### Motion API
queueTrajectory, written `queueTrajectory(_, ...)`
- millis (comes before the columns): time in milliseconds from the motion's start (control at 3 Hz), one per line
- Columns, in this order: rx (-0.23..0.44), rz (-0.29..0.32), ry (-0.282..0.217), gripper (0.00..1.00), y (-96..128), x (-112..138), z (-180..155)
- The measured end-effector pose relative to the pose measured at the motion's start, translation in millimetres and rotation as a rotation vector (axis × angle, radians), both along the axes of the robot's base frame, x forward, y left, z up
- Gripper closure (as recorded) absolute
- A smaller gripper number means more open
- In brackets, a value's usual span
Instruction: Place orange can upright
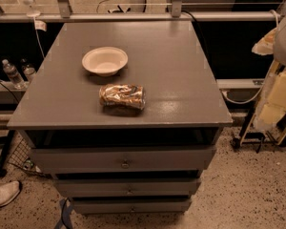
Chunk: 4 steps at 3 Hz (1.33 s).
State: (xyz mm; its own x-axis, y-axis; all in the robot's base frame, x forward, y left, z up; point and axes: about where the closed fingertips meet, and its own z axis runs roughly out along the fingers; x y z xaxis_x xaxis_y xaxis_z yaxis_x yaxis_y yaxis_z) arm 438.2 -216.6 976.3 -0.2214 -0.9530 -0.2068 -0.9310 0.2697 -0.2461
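Observation:
The orange can [122, 97] lies on its side on the grey table top [181, 70], near the front edge and a little left of centre. Its shiny orange-brown and gold side faces up, and its ends point left and right. My gripper [275, 97] is a pale cream and yellow shape at the far right edge of the camera view. It is off the table, to the right of it, well away from the can, and it holds nothing that I can see.
A cream round bowl [105, 60] sits upright behind the can. The table has drawers [124, 160] below its front edge. Water bottles [13, 74] stand on a ledge to the left. A metal rail [133, 16] runs behind the table. A shoe [4, 193] lies on the floor at lower left.

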Motion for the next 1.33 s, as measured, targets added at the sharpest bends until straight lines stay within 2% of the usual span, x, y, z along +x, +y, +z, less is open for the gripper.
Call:
queueTrajectory(333,0.0,0.0,0.0,0.0,0.1,0.0,0.0)
queueTrajectory(667,-0.004,0.067,0.019,0.0,35.7,21.1,-5.6)
queueTrajectory(1000,-0.01,0.168,0.068,0.0,89.1,51.5,-22.2)
queueTrajectory(1333,0.004,0.246,0.136,0.0,131.5,78.9,-41.1)
